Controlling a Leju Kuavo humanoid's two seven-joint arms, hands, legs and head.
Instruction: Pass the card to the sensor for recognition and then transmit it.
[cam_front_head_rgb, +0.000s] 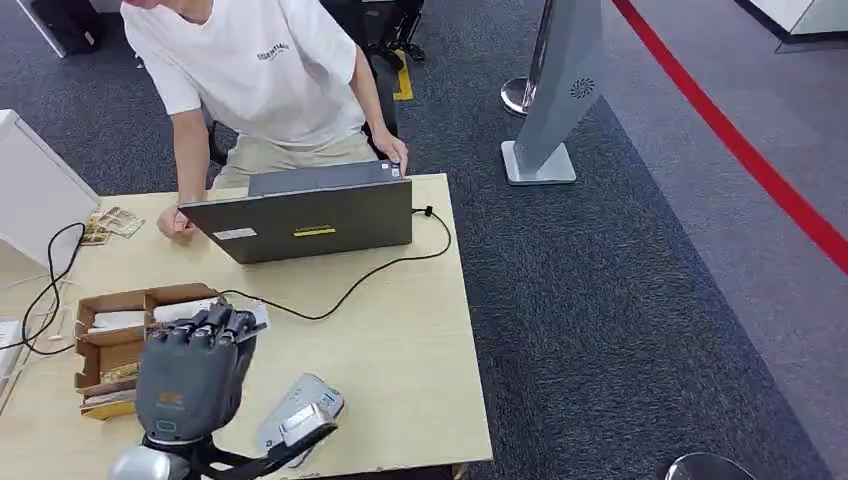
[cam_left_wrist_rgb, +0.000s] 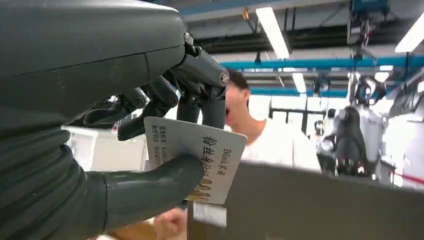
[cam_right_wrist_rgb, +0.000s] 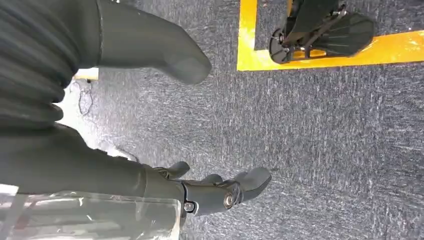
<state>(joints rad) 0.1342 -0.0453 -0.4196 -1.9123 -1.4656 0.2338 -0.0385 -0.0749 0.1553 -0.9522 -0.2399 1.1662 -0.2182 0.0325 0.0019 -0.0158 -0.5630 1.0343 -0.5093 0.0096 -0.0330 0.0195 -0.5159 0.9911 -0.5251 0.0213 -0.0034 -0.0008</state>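
Observation:
My left hand (cam_front_head_rgb: 195, 372) is raised over the front left of the wooden table (cam_front_head_rgb: 400, 350), its back toward the head camera. In the left wrist view the thumb (cam_left_wrist_rgb: 150, 187) and the dark fingers (cam_left_wrist_rgb: 200, 82) pinch a white card (cam_left_wrist_rgb: 200, 150) with black printed text. It is held upright, facing the person (cam_left_wrist_rgb: 270, 140) behind the laptop. A grey and white device (cam_front_head_rgb: 300, 412), perhaps the sensor, lies on the table just right of this hand, near the front edge. My right hand (cam_right_wrist_rgb: 100, 165) hangs over grey carpet with its fingers apart, holding nothing.
A person (cam_front_head_rgb: 270, 70) leans over an opened grey laptop (cam_front_head_rgb: 310, 215) at the table's far side. A black cable (cam_front_head_rgb: 350, 285) crosses the table. A cardboard box (cam_front_head_rgb: 110, 345) with small items sits at the left. A grey stand (cam_front_head_rgb: 555, 100) is on the carpet to the right.

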